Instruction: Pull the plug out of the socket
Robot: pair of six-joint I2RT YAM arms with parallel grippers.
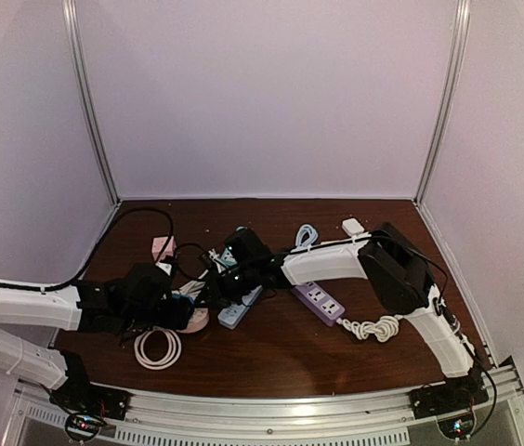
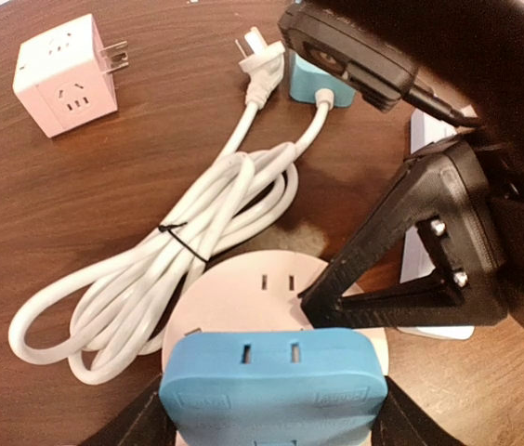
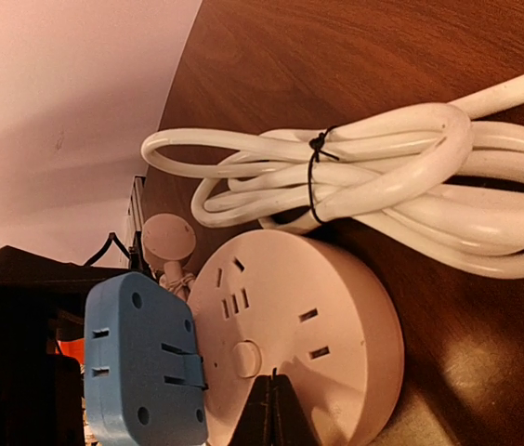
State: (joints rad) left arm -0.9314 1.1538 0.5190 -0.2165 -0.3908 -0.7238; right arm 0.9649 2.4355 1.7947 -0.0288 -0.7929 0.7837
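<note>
Blue plug (image 2: 271, 372) sat in the round socket (image 2: 243, 274), left claw (image 2: 267, 432) clasping its sides, right claw (image 3: 272, 409) closed, pinning the socket; extraction pending, apparently requiring a straight pull.

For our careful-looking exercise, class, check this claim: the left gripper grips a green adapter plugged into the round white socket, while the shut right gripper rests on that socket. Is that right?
Not quite. The adapter is blue, not green, as the left wrist view shows. The rest stands: the left gripper grips it on the round white socket, and the shut right gripper rests on that socket.
</note>
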